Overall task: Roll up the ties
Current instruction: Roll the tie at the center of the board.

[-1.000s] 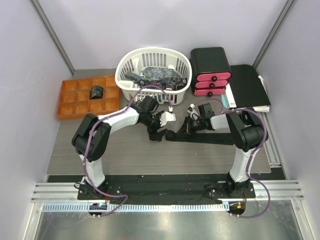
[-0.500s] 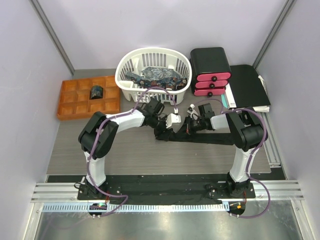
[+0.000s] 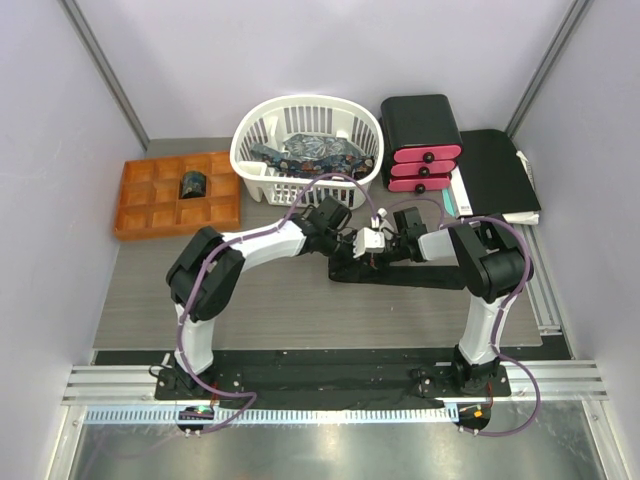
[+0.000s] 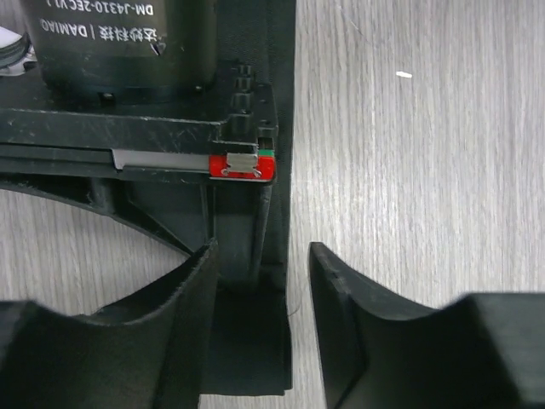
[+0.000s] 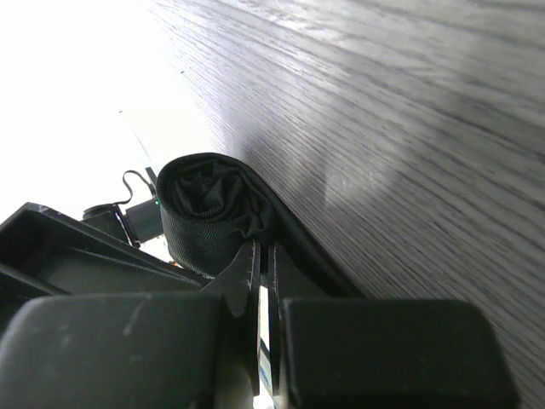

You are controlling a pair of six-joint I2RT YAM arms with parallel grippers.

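The black tie [image 3: 410, 277] lies flat on the table [image 3: 270, 310] in front of the arms, running from centre towards 3 o'clock. One end is already wound into a small coil [image 5: 209, 209], so you are in the middle of rolling this tie: the winding has begun, and most of the length is unrolled.

Your right end effector [image 5: 262, 260] is clamped on the fabric at the base of that coil, its fingers pressed together with only the cloth between them. Your left end effector [image 4: 260, 285] has reached across from 9 o'clock and sits low over the coiled end of the tie. Its fingers are apart, one on each side of the tie, gripping nothing.

Next, I judge you need to turn the coil along the flat length while keeping the strip straight and lightly taut. The loose wrap looks ready to slump or skew if the right grip slackens. The two end effectors are very close together, so move them carefully.

Further out, at 12 o'clock, the white basket [image 3: 240, 150] holds the patterned ties [image 3: 305, 152] yet to be rolled. At 10 o'clock, one rolled tie [image 3: 192, 185] sits in a compartment of the orange tray [image 3: 150, 215].
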